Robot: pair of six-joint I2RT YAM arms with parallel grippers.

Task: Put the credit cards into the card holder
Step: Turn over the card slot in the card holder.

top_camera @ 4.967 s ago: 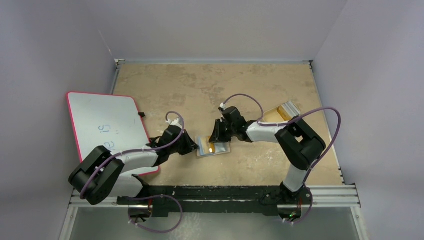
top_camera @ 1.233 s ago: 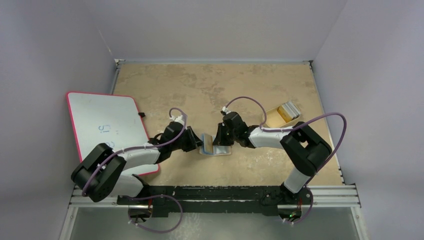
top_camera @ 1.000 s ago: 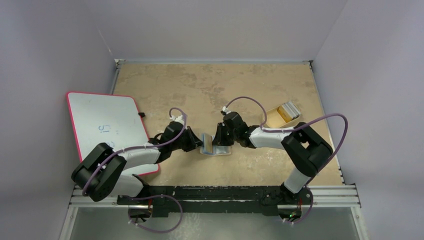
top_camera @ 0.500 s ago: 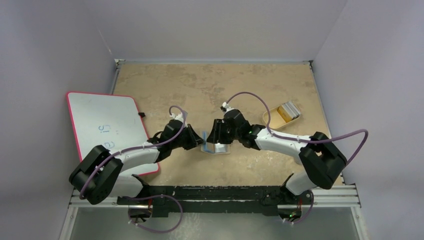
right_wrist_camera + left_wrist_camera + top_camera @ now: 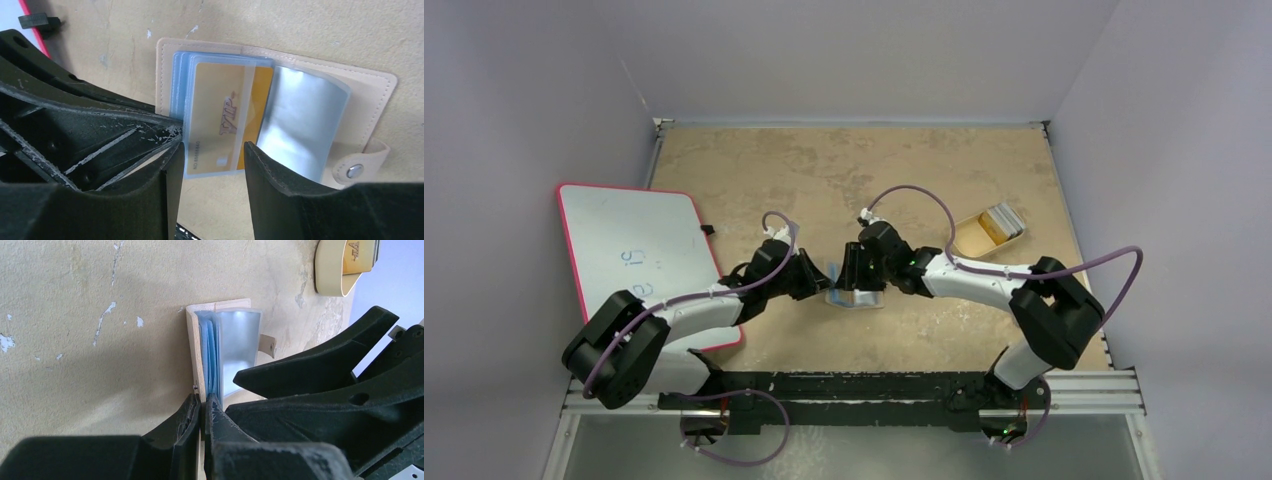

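The tan card holder (image 5: 852, 294) lies open at the table's middle, with blue sleeves inside and its snap tab (image 5: 356, 171) at the right. My left gripper (image 5: 822, 284) is shut on the holder's left cover (image 5: 192, 350), its jaws pinching the tan edge (image 5: 202, 407). My right gripper (image 5: 854, 278) is open just above the holder, its jaws (image 5: 212, 150) on either side of a gold card (image 5: 225, 110) that sits in a translucent sleeve. More cards (image 5: 1001, 218), gold and pale, lie in the tan tray (image 5: 969, 238) at the right.
A pink-edged whiteboard (image 5: 639, 250) lies at the left, under the left arm. A small black piece (image 5: 708, 230) lies by its right edge. The tray also shows in the left wrist view (image 5: 330, 270). Grey walls close in the table on three sides.
Five seconds ago the holder lay flat and open. Since then the left gripper has raised its left cover. In the last second the right gripper has shifted a little left over the holder.
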